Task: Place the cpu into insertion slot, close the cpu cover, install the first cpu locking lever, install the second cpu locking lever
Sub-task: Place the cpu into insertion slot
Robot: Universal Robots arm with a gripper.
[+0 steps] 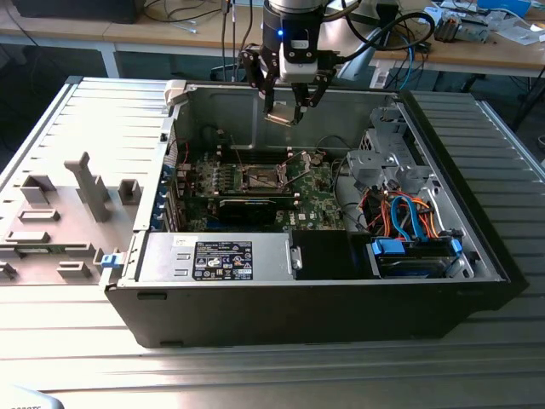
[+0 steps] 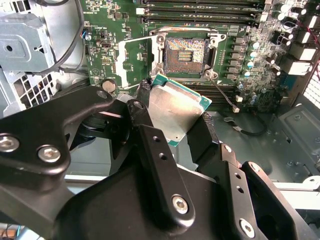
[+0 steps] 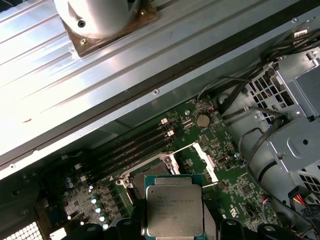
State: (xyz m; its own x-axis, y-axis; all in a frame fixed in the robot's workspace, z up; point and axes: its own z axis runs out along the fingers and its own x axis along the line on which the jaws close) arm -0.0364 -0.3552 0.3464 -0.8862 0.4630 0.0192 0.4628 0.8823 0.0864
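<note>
Cpu [image 2: 175, 112] clamped by its edges between fingers [image 2: 202, 132] of my tool [image 1: 285, 111], silver top toward both wrist cameras. I hold it in air above open computer case [image 1: 341, 298], over green board [image 2: 107, 55]. Insertion slot [image 2: 186, 51] below, well apart, dark recess uncovered.

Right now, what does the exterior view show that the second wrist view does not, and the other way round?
The exterior view gives the whole open black computer case lying on the ribbed metal table, a grey panel with plastic brackets at the exterior view's left, and blue and orange cables at its right. The second wrist view gives the contacts inside the empty square dark insertion slot and the black fingers on the edges of the small square silver-topped cpu. Both share the gripper shut on that cpu, above the green circuit board.
</note>
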